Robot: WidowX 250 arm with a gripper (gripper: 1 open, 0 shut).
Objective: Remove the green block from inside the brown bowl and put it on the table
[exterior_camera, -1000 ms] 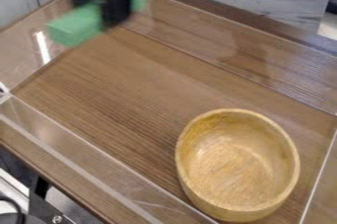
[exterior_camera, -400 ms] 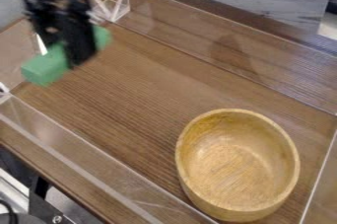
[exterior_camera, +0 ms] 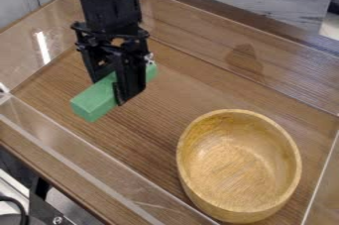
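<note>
The camera shows one hand pinching one green block, one bowl.

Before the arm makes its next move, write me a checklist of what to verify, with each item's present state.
1. Green block out of the brown bowl: ok.
2. Block held in the tool: ok.
3. Bare table below the block to set it on: ok.
4. Block level for a flat landing: cannot tell, one view only.
5. Block resting on the table: cannot tell, the gap beneath is not clear.
</note>
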